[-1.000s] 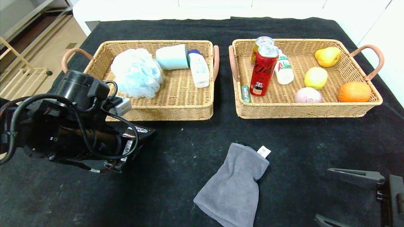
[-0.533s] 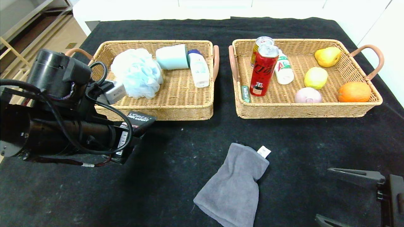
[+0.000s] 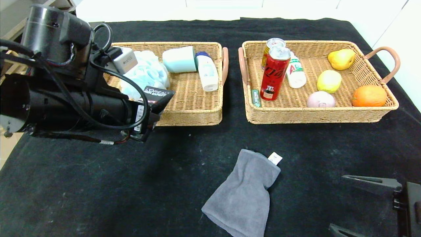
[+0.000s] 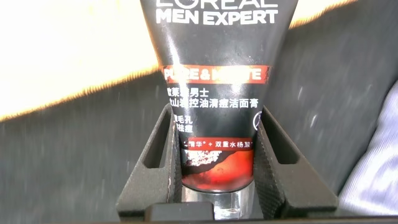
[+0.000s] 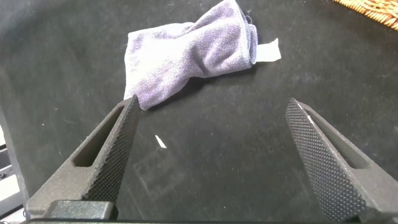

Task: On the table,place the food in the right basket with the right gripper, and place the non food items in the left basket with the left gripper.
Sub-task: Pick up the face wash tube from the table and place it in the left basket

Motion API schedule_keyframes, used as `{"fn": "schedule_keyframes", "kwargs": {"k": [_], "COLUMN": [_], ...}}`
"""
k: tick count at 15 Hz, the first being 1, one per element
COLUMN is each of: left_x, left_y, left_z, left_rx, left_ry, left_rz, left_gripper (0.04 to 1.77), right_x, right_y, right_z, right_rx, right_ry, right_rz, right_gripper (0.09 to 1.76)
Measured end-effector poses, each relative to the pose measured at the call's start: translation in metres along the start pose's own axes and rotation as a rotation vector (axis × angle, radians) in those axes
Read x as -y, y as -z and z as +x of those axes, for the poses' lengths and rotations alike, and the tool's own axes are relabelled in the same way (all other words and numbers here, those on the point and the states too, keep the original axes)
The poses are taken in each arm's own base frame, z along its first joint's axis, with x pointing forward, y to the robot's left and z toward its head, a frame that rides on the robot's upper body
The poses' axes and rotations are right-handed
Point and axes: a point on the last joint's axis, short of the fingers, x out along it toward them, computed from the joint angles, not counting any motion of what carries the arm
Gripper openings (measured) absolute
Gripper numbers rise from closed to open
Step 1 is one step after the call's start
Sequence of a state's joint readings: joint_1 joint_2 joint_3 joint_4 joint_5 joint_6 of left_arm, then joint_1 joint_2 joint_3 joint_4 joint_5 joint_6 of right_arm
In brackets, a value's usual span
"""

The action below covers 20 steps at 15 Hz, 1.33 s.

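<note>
My left gripper (image 3: pixel 147 113) is shut on a black L'Oreal Men Expert tube (image 3: pixel 158 96), held up just in front of the left basket (image 3: pixel 187 116). In the left wrist view the tube (image 4: pixel 214 93) sits squeezed between both fingers, cap end inward, and the gripper (image 4: pixel 216 134) hangs over the black table, with the basket's edge beyond its fingers. A grey towel (image 3: pixel 243 192) lies on the black table in front of the baskets. My right gripper (image 3: pixel 335 202) rests open at the near right, with the towel (image 5: pixel 186 50) beyond its fingers in the right wrist view. The right basket (image 3: pixel 315 116) holds food.
The left basket contains a blue bath puff (image 3: pixel 149 74), a teal roll (image 3: pixel 179 59) and a white bottle (image 3: pixel 207 72). The right basket has a red can (image 3: pixel 274 74), a white bottle (image 3: pixel 296 74), a pear (image 3: pixel 341 58), a lemon (image 3: pixel 329 81), an orange (image 3: pixel 369 95) and an onion (image 3: pixel 320 99).
My left arm has risen and moved away from me toward the left basket, carrying the black tube. The right gripper and the towel have stayed put.
</note>
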State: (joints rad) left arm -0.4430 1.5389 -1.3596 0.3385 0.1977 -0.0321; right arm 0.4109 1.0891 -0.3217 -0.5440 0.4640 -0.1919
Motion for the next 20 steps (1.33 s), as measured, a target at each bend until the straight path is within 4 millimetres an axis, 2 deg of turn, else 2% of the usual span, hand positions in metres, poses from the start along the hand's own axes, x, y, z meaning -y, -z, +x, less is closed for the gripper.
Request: {"fn": "schedule_keyframes", "kwargs": {"k": [7, 13, 20], "left_x": [0.005, 0.008, 0.008], "left_y": [-0.044, -0.066, -0.070], "left_z": [0.031, 0.061, 0.095], "left_rx": [0.138, 0.260, 0.316], "left_ry": [-0.007, -0.043, -0.097], "left_rz": [-0.030, -0.056, -0.076], "left_gripper": [0.70, 0.69, 0.69], "right_x": [0.000, 0.000, -0.001], "right_y": [0.000, 0.000, 0.000], "right_z": [0.000, 0.000, -0.001], "right_rx": [0.000, -0.001, 0.004], "right_ry": [-0.001, -0.001, 0.000], "right_rz": [0.001, 0.001, -0.002], "right_gripper": [1.71, 1.71, 1.71]}}
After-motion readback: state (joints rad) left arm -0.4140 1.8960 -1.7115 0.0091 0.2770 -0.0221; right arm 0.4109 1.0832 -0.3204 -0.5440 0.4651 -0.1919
